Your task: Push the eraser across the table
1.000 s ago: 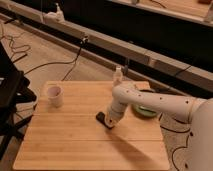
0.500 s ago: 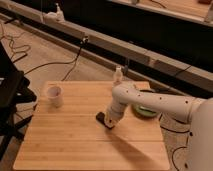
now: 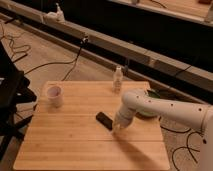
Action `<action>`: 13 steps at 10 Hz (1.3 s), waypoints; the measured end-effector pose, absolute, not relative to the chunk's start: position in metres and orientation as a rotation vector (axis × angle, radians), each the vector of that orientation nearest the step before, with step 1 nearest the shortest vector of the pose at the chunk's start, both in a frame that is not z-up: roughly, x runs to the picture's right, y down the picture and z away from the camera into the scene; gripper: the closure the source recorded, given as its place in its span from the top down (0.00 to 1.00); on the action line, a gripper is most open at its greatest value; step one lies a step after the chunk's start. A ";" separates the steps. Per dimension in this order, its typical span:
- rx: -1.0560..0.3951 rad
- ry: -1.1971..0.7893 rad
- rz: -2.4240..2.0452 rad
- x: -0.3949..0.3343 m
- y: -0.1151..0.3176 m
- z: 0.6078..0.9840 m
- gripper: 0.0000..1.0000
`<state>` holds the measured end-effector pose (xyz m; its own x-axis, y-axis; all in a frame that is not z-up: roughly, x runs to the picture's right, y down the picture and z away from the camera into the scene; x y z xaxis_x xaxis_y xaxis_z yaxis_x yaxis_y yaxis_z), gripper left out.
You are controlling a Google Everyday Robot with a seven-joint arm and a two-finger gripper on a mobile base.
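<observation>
On table [image 3: 60, 145] ctr: eraser [image 3: 104, 120] just left of claw [image 3: 119, 128]; claw state can't tell.

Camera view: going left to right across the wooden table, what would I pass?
White cup → dark eraser → gripper, down at the table right beside the eraser → green bowl, partly hidden behind the arm.

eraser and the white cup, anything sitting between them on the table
Nothing: in the camera view only bare wood of the table lies between the eraser and the cup. The gripper is on the eraser's other side.
</observation>
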<state>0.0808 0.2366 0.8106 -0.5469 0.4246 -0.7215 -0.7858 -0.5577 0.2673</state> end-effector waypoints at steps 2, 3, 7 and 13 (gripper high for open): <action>-0.799 0.774 2.156 0.086 0.245 0.816 0.00; -0.815 0.764 2.169 0.084 0.245 0.823 0.00; -0.866 0.679 2.165 0.059 0.222 0.851 0.00; -0.974 0.536 2.099 -0.004 0.183 0.883 0.00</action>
<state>-0.0036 0.1832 0.8829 -0.4310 0.4537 -0.7800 -0.7724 -0.6324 0.0589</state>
